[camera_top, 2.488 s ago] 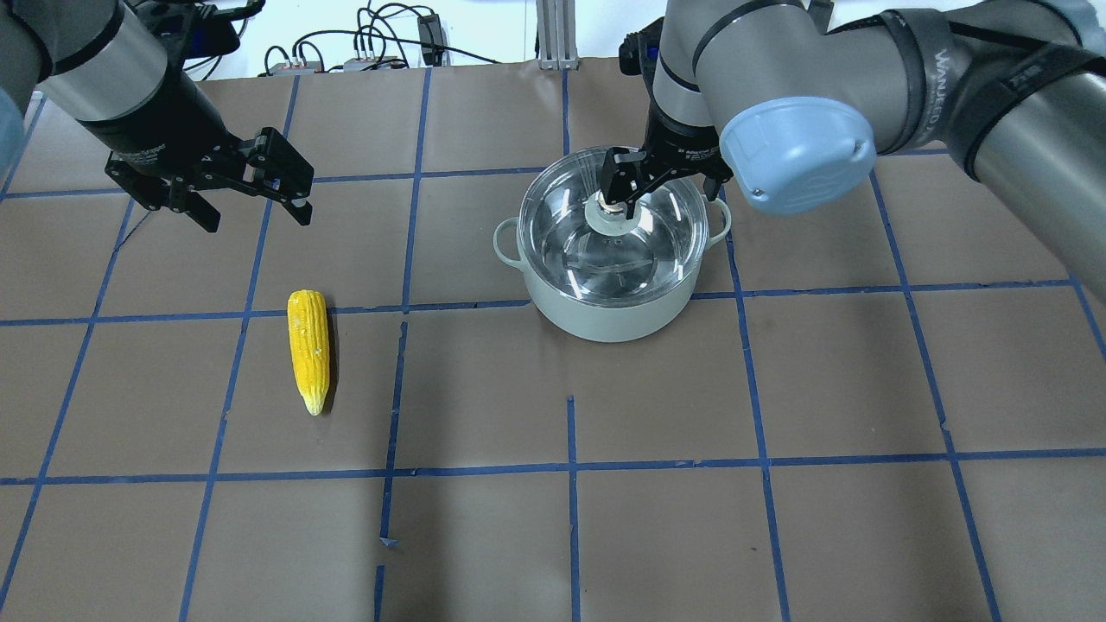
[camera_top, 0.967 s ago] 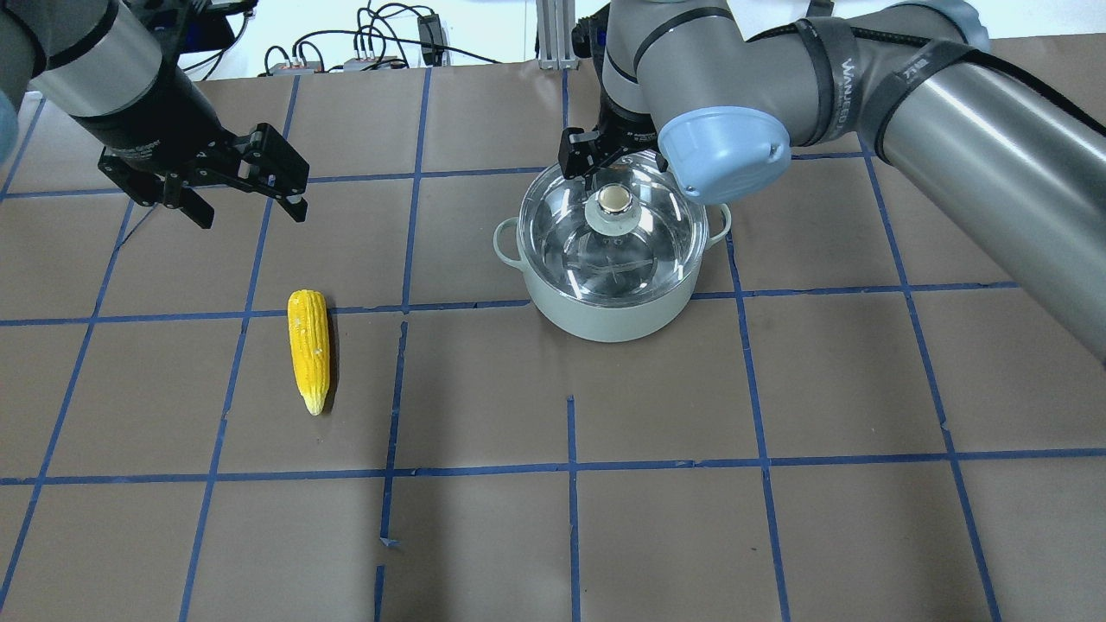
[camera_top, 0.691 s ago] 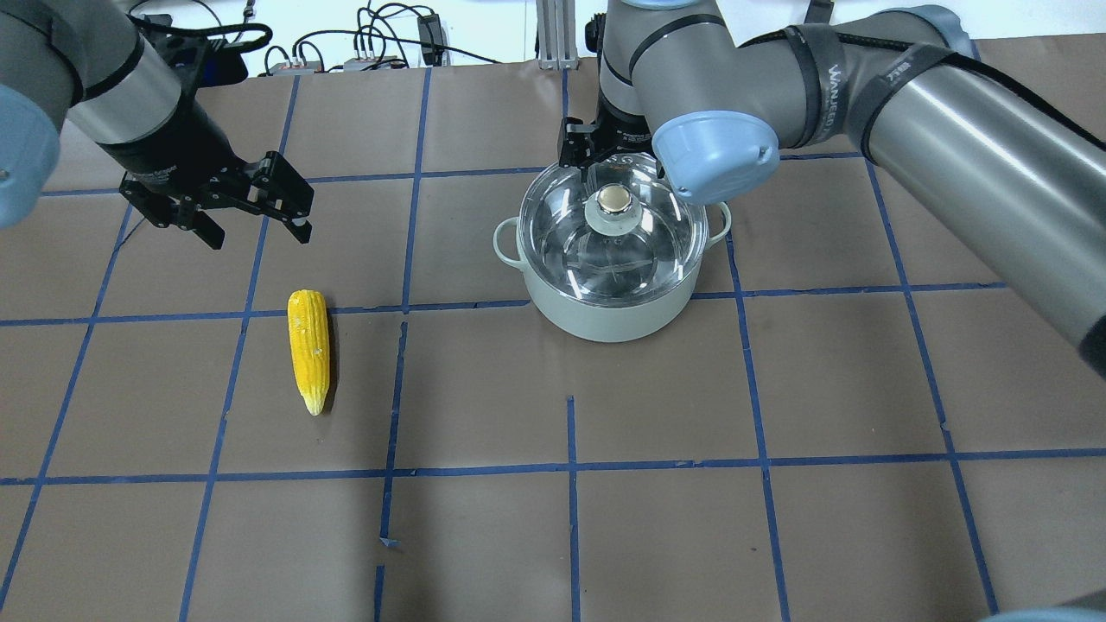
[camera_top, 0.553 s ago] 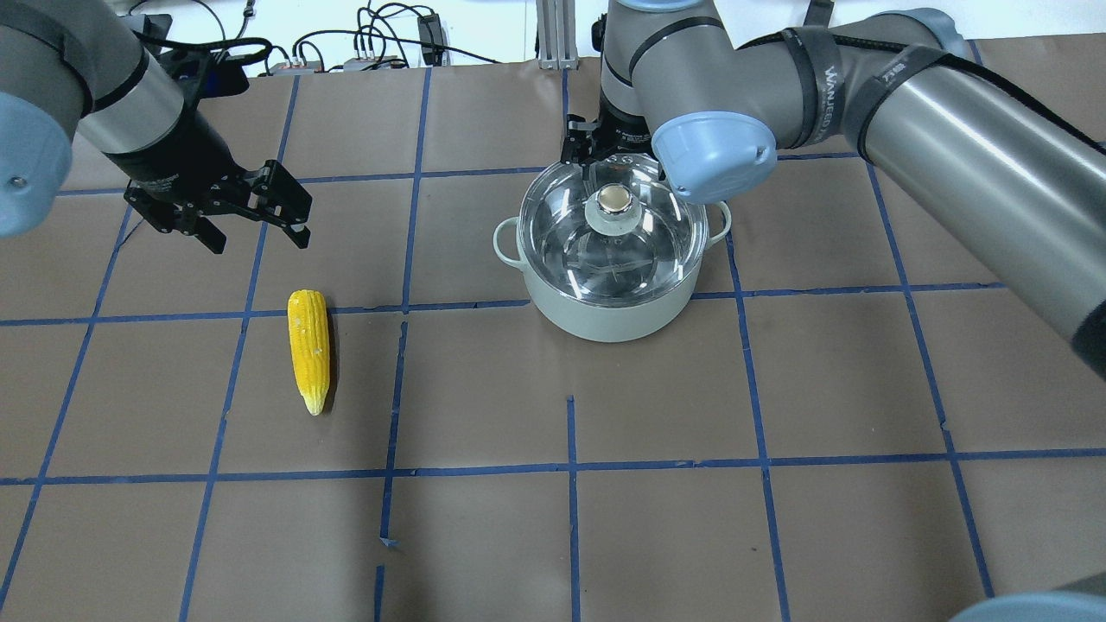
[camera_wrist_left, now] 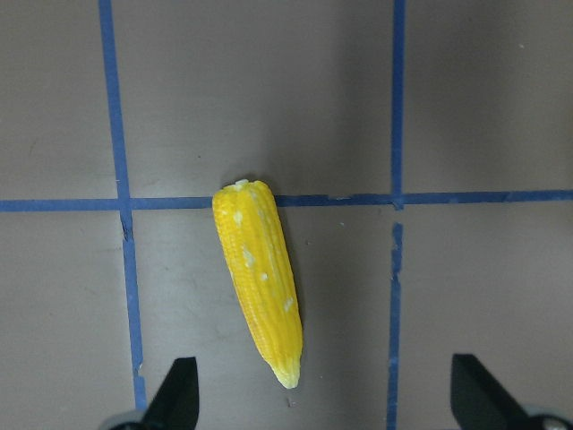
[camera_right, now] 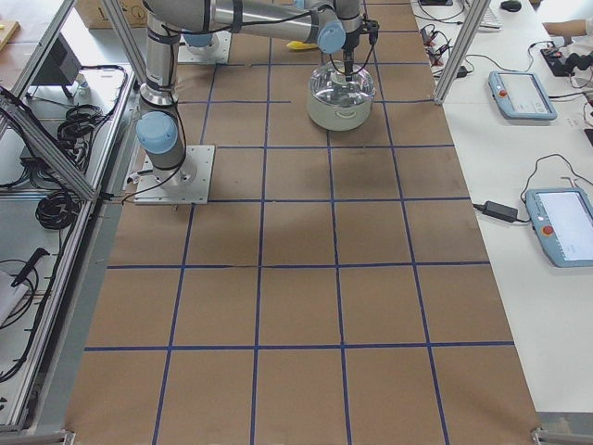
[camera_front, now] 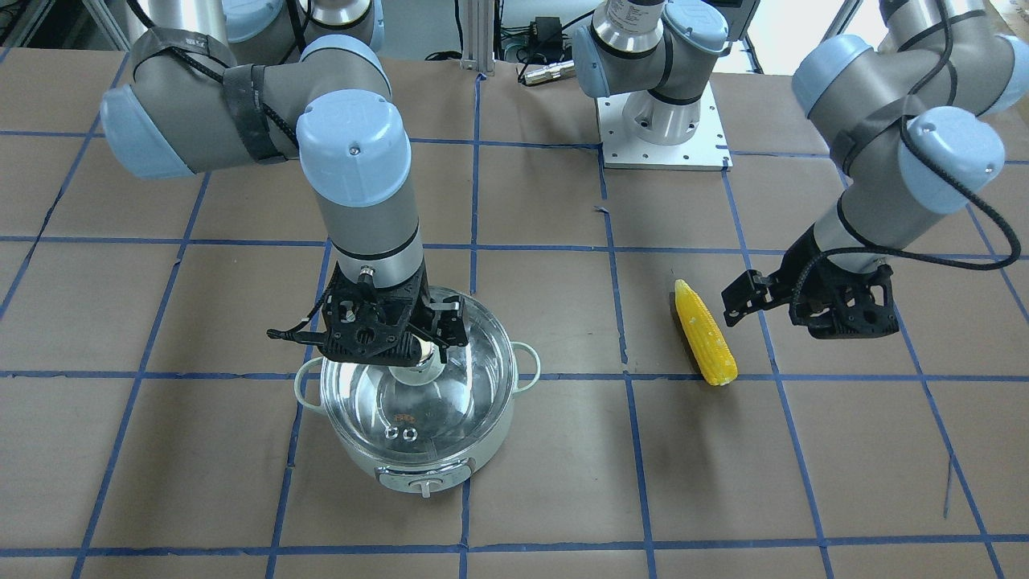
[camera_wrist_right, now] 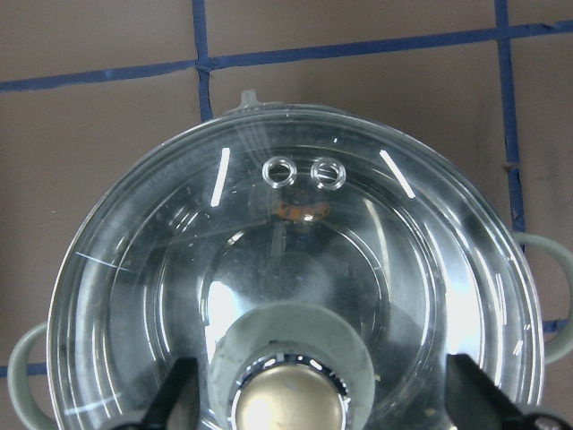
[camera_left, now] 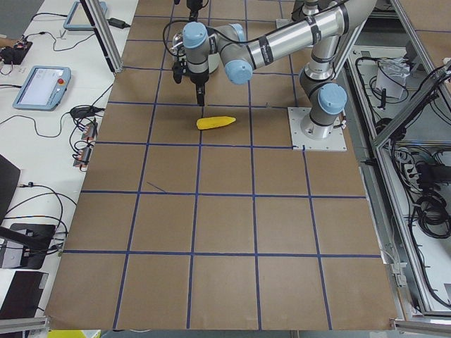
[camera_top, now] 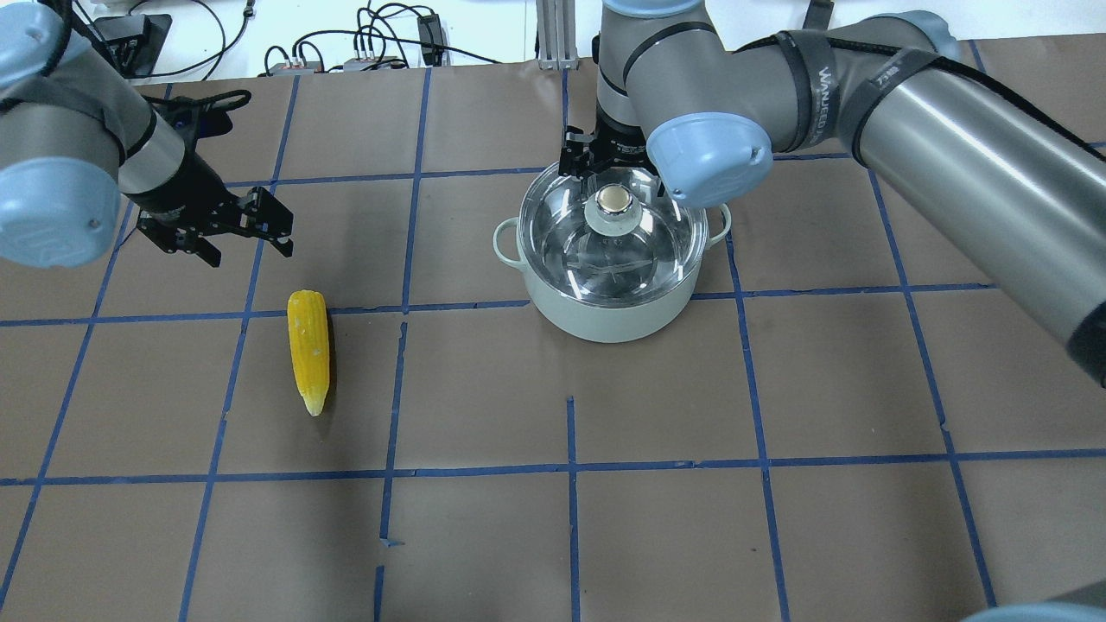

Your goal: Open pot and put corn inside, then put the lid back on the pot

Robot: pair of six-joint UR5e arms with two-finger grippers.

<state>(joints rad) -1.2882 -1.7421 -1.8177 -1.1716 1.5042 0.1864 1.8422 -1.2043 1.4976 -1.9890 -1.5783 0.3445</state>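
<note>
2 pairs of jaws stand wide. The right gripper [camera_wrist_right: 322, 399] hangs over the knob [camera_top: 613, 200] of the lid [camera_top: 644, 250], which sits on the pot [camera_top: 605, 315]. The left gripper [camera_top: 249, 252] hangs near the corn [camera_top: 309, 350] on the table [camera_top: 778, 389].

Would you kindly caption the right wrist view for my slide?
Open right gripper above the knob of the lid seated on the pot.
</note>
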